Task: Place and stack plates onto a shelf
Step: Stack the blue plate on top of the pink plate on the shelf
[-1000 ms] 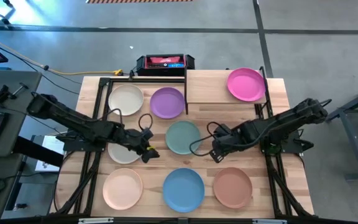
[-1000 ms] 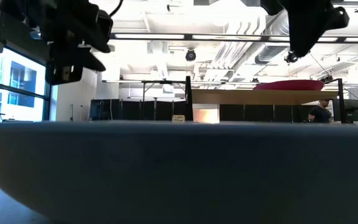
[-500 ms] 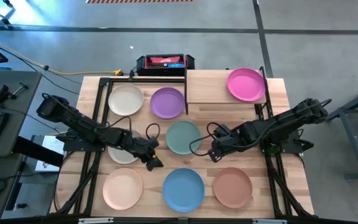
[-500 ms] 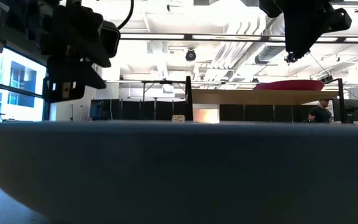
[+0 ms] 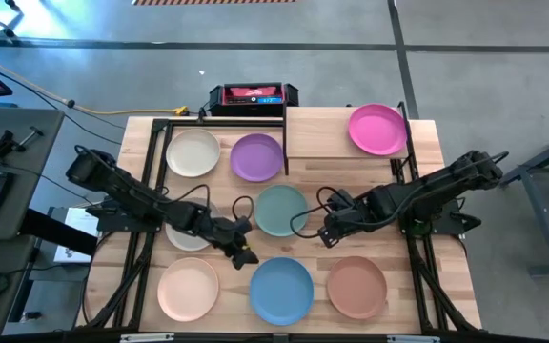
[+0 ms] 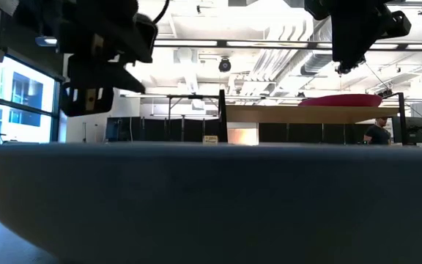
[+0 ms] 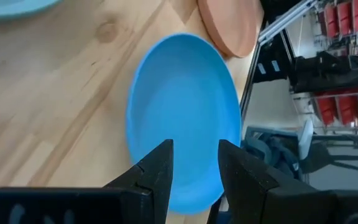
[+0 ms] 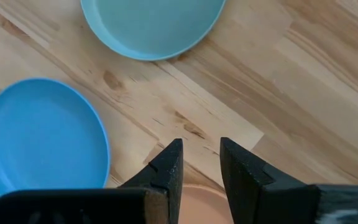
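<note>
I see the shelf (image 5: 336,133) at the table's far right holding one plate, the magenta one (image 5: 377,130), on its right end; the left end is bare. The other seven lie singly on the table (image 5: 417,181): cream (image 5: 193,152) and purple (image 5: 256,157) at the back, grey-beige (image 5: 185,237) and teal (image 5: 280,211) in the middle, peach (image 5: 188,290), blue (image 5: 281,290) and brown (image 5: 356,287) in front. My left gripper (image 5: 242,255) hangs between the grey-beige and blue plates, above the blue plate's far-left rim; its wrist view looks down into the blue plate (image 7: 185,118), and its fingers (image 7: 157,171) stand slightly apart with nothing between them. My right gripper (image 5: 328,235) sits between teal and brown, fingers (image 8: 169,168) likewise a little apart and empty, over bare wood. Compared with a second ago, the left arm has reached further toward the blue plate, uncovering more of the grey-beige one; the right arm and all the plates are where they were.
</note>
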`<state>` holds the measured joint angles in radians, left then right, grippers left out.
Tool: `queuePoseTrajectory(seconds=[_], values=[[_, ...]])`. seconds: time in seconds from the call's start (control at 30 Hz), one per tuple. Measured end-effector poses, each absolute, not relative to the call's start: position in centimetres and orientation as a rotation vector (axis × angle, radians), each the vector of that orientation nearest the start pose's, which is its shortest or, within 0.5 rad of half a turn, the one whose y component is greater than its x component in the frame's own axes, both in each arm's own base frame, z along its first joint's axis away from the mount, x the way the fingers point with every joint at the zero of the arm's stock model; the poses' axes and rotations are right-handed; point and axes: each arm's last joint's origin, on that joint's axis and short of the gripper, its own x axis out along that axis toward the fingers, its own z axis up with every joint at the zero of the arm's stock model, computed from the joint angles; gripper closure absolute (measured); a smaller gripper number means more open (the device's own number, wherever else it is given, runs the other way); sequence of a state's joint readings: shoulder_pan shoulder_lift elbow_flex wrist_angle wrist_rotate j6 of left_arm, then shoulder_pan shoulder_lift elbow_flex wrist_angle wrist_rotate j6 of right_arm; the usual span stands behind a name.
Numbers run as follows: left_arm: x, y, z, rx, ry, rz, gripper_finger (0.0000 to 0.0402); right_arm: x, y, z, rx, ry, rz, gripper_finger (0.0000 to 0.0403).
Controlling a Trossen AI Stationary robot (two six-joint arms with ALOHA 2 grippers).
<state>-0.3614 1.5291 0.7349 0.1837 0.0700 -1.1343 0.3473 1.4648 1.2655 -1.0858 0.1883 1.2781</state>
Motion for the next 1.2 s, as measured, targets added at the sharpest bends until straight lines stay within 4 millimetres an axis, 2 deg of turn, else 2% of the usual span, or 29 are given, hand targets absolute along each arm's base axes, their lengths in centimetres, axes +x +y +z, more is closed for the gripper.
queuePoseTrajectory(seconds=[0.17, 0.77, 1.2], values=[[29.3, -11.2, 17.5, -0.98, 0.788, -0.001, 0.0287, 25.7, 8.8, 28.4, 0.766, 1.099, -0.639, 0.0318], [29.7, -11.4, 14.5, -0.959, 0.894, 0.089, 0.0287, 25.8, 8.8, 28.4, 0.77, 1.092, -0.634, 0.0318], [29.5, -11.9, 14.1, -0.944, 0.913, 0.083, 0.0287, 25.8, 8.8, 28.4, 0.77, 1.093, -0.633, 0.0318]])
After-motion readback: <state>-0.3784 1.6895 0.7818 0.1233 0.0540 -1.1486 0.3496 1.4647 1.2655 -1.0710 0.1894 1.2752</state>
